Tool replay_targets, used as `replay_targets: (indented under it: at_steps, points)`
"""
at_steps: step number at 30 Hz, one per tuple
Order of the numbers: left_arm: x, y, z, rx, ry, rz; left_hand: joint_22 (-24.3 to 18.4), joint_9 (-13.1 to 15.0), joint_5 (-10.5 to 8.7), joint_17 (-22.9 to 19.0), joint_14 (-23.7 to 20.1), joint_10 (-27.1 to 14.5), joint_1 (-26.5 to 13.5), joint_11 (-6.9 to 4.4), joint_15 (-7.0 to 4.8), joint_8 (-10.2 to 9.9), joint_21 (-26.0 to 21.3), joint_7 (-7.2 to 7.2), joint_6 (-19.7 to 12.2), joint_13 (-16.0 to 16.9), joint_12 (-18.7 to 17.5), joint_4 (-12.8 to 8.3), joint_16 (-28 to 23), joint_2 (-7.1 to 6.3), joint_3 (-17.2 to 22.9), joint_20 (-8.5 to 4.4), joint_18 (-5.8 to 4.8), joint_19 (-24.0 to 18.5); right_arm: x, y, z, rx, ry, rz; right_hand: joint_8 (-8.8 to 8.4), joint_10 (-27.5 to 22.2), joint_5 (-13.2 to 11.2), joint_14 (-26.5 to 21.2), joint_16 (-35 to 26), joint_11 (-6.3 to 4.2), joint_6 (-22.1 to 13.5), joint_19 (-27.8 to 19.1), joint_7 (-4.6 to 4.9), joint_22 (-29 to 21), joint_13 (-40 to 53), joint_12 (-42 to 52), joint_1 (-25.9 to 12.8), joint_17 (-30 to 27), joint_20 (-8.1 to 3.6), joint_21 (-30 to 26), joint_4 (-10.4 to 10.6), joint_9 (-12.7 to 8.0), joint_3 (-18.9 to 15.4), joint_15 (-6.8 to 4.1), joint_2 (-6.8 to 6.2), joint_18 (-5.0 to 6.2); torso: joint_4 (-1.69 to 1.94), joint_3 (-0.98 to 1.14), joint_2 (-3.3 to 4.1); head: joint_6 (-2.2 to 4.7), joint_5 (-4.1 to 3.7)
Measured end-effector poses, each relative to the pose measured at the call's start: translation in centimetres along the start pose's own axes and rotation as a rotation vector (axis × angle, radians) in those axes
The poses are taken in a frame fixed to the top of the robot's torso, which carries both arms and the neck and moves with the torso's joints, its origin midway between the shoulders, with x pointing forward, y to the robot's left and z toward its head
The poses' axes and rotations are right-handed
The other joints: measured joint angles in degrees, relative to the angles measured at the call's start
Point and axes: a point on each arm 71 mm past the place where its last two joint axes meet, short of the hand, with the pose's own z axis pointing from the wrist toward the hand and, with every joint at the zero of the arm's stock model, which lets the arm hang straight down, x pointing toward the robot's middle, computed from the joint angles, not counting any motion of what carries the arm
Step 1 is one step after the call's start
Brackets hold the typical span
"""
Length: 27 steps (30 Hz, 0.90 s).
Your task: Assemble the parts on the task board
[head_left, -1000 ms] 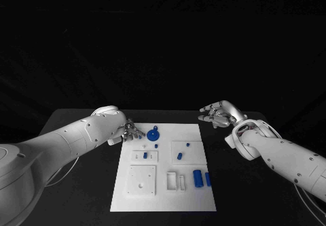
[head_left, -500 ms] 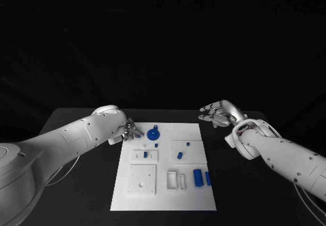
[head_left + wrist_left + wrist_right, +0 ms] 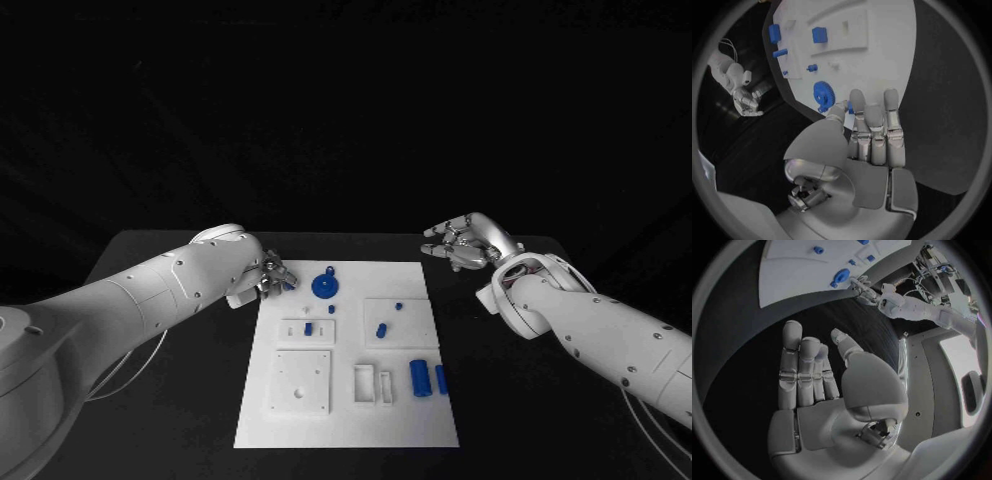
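The left hand (image 3: pixel 268 279) holds a small blue part, its fingers (image 3: pixel 877 125) straight and close together just beside the blue gear (image 3: pixel 326 288), so a careless reach may push the gear off its place on the task board (image 3: pixel 346 425).

left hand (image 3: pixel 271 279) | contact with blue gear (image 3: pixel 326 288) unclear | small parts (image 3: pixel 332 310) too small to identify

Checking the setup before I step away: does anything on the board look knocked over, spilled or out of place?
Nothing stands out. The task board lies flat and square on the table, and most of the blue parts, such as the gear, sit on it. The left hand holds a small blue part and the right hand holds nothing.
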Motion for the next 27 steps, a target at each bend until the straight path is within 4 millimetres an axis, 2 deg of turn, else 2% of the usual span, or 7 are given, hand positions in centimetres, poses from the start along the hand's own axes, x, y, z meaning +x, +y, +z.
replay_targets:
  at_steps: [3,6,9,12,20,24,27]
  points:
    - [-0.1,0.3,-0.1,0.005,-0.004,-0.018,0.0,1.5,1.02,0.3,0.3,0.8,0.0,-0.08,-0.29,0.4,0.7,0.00,0.0,-0.1,-0.5,-0.1,0.0,0.00,0.0,-0.15,0.00,-0.1,-0.1,-0.1,0.0,0.001,-0.001,-0.001,0.00,0.0,0.0,0.0,0.0,0.00,0.0,0.0,0.00,0.0,0.0,0.0,0.0,0.0,0.00,0.0,0.0,0.0,0.0,0.00,0.00,-0.01,0.04,0.01,-0.05,0.00,-0.01]
    - [0.0,0.5,-0.3,0.012,-0.006,-0.034,0.0,2.8,1.26,0.7,0.3,1.1,-0.6,-0.29,-0.30,0.4,1.3,0.01,0.0,-0.1,-1.1,0.1,0.0,0.48,0.2,-0.24,0.00,-0.2,-0.2,-0.2,-0.1,0.003,-0.001,-0.003,0.00,0.0,0.3,0.0,0.0,0.00,0.0,0.0,0.00,0.0,0.0,0.0,-0.2,0.0,0.00,0.0,0.0,0.0,0.0,0.00,-0.17,-0.02,0.13,0.02,-0.12,-0.04,-0.01]
    - [0.0,0.7,-0.7,0.026,-0.006,-0.048,0.0,3.6,1.31,1.0,0.7,1.4,-1.4,-0.16,-0.31,0.2,1.6,0.21,0.2,0.0,-1.1,0.0,0.0,0.22,0.5,-0.24,0.00,-0.2,-0.3,-0.3,-0.1,0.006,-0.003,-0.005,0.00,0.0,0.3,0.0,0.0,0.00,0.0,0.0,0.00,0.0,0.0,0.0,-0.2,0.0,0.00,0.0,0.1,0.0,0.2,0.00,-0.23,-0.03,0.32,0.05,-0.27,-0.14,-0.01]
    - [0.1,1.0,-1.3,0.039,-0.004,-0.063,0.0,3.9,1.48,1.1,0.7,1.6,-1.8,-0.35,-0.31,0.1,1.8,0.32,0.3,0.1,-1.3,-1.5,0.0,-0.23,2.1,-0.24,0.00,-0.2,-0.3,-0.4,-0.1,0.009,-0.004,-0.007,0.00,0.0,0.5,0.0,0.0,0.00,0.0,0.0,0.00,0.0,0.0,0.0,-0.2,0.0,0.00,0.2,0.0,0.0,0.3,0.00,-0.23,-0.04,0.54,0.12,-0.53,-0.29,-0.01]
    - [1.1,1.2,-3.1,0.076,0.016,-0.089,0.0,4.1,1.53,1.4,0.9,2.0,-2.2,-0.36,-0.50,-0.1,2.0,0.33,0.3,0.1,-1.3,-1.5,0.0,-0.16,2.1,-0.24,0.01,-0.2,-0.4,-0.8,-0.2,0.019,-0.006,-0.010,0.00,0.0,0.9,0.0,0.0,0.00,0.0,0.0,-0.01,0.0,0.0,0.2,-0.2,0.0,0.00,0.2,0.1,0.0,0.5,0.00,-0.23,-0.05,1.25,0.20,-1.38,-1.03,-0.01]
    - [1.8,0.8,-3.9,0.092,0.029,-0.092,0.0,4.1,1.53,1.5,1.0,2.0,-2.3,-0.36,-0.53,-0.1,2.0,0.41,0.4,0.2,-1.3,-1.5,0.0,-0.24,2.1,-0.26,0.01,-0.2,-0.3,-0.8,-0.1,0.022,-0.005,-0.007,0.00,0.0,0.9,0.0,0.0,0.00,0.0,0.0,-0.01,0.0,0.0,0.2,-0.2,0.0,0.00,0.2,0.2,0.0,0.6,0.00,-0.23,-0.05,1.58,0.19,-1.77,-1.40,-0.01]
    - [2.3,0.6,-4.4,0.098,0.038,-0.088,0.0,4.3,1.53,1.5,1.3,2.0,-2.4,-0.36,-0.51,-0.1,2.4,0.41,0.4,0.2,-1.3,-1.7,0.0,-0.39,2.2,-0.44,0.00,0.0,-0.2,-0.9,-0.1,0.024,-0.005,-0.006,0.00,0.0,0.9,0.0,0.0,0.00,0.0,0.0,-0.01,-0.1,0.0,0.2,-0.2,0.0,0.00,0.2,0.2,0.0,0.6,0.00,-0.23,-0.05,1.70,0.09,-1.97,-1.56,0.02]
